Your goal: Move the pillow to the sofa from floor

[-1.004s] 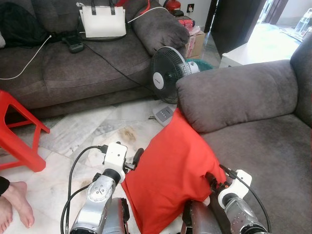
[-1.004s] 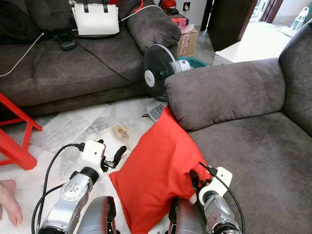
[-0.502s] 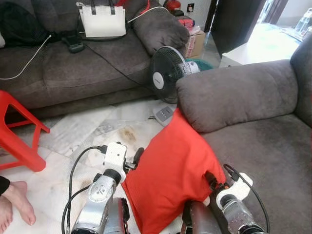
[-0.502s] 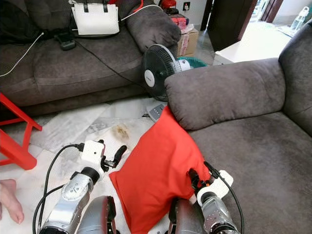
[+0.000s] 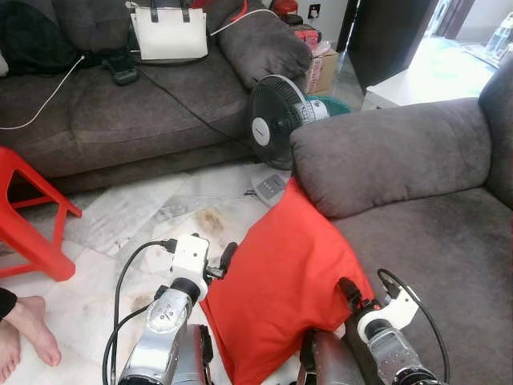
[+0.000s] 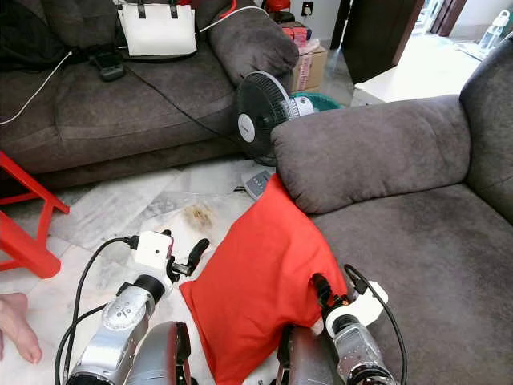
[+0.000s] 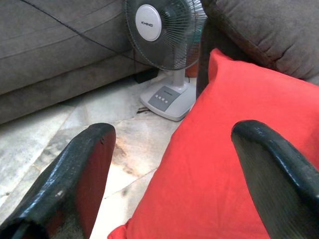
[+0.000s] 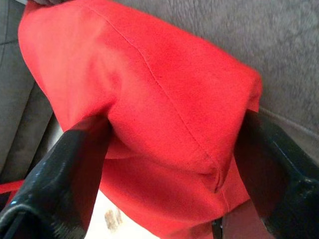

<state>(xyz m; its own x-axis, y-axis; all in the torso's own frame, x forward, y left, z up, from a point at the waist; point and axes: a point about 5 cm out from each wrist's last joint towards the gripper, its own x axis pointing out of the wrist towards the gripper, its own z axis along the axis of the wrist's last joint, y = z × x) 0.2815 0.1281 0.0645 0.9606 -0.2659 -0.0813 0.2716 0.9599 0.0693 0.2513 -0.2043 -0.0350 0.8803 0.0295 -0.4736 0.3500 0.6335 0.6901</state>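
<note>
A red pillow [image 5: 280, 281] stands on the tiled floor, leaning against the front of the grey sofa [image 5: 449, 257] below its armrest [image 5: 385, 152]. My left gripper [image 5: 225, 260] is at the pillow's left edge. It is open in the left wrist view [image 7: 172, 134], with one finger [image 7: 84, 169] over the floor and the other over the red fabric. My right gripper [image 5: 349, 292] is at the pillow's lower right corner by the seat edge. It is open, and the pillow corner [image 8: 199, 114] bulges between its two fingers [image 8: 75, 169].
A black standing fan [image 5: 272, 120] is on the floor just behind the pillow. Beyond it is a second grey sofa [image 5: 120, 104] with a white handbag [image 5: 168, 36] and cables. At the left are a red plastic stool [image 5: 32, 233] and a person's bare foot [image 5: 28, 329].
My right gripper has slid a little to the right along the pillow's lower corner. The pillow and the left gripper have hardly moved. The person's foot shifted slightly.
</note>
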